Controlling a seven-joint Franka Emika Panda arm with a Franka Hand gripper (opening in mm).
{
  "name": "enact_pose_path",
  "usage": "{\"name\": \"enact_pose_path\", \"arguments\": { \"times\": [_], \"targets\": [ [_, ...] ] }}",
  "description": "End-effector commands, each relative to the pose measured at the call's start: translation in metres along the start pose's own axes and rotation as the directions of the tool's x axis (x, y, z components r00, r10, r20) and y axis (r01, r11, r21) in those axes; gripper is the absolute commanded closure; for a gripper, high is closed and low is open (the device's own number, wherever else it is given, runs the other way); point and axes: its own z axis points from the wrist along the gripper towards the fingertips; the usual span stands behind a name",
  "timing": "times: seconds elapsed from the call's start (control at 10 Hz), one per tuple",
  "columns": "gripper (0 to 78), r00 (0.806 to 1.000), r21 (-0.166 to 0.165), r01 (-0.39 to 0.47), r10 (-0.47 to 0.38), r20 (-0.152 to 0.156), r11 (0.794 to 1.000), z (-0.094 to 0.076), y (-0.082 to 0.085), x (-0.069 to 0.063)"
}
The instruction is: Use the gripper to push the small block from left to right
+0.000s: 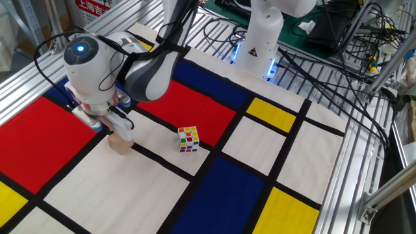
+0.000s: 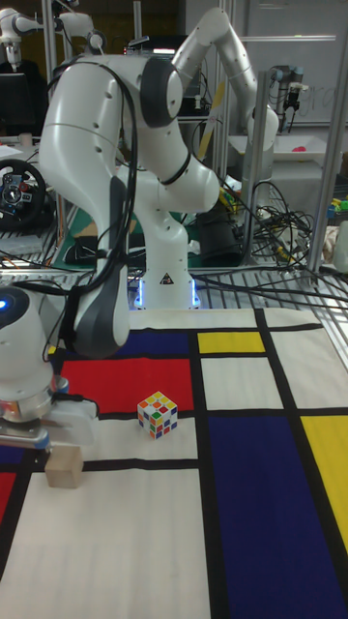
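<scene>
at the left of the table (image 1: 305,156), over the seam between the red and white panels, the gripper (image 1: 109,125) sits low against the small block (image 1: 120,143), whose top edge it hides; whether its fingers are spread or closed i cannot tell, as the wrist covers them. the block rests on a white panel beside a black line. to its right, a little apart, stands the puzzle cube (image 1: 188,138). judging by this, the push is under way; the next move calls for a steady sweep rightward, keeping contact low and passing clear of the puzzle cube
</scene>
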Motion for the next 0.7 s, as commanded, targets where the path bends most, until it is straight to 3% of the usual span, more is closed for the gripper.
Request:
{"name": "enact_pose_path", "arguments": {
  "times": [0.1,0.7],
  "targets": [
    [77.6,1.0,-0.006,-0.017,0.017,0.004,1.0,-0.001,0.012,0.004],
    [77.6,1.0,-0.014,-0.031,0.031,0.003,0.999,-0.013,0.03,0.007]
  ]
}}
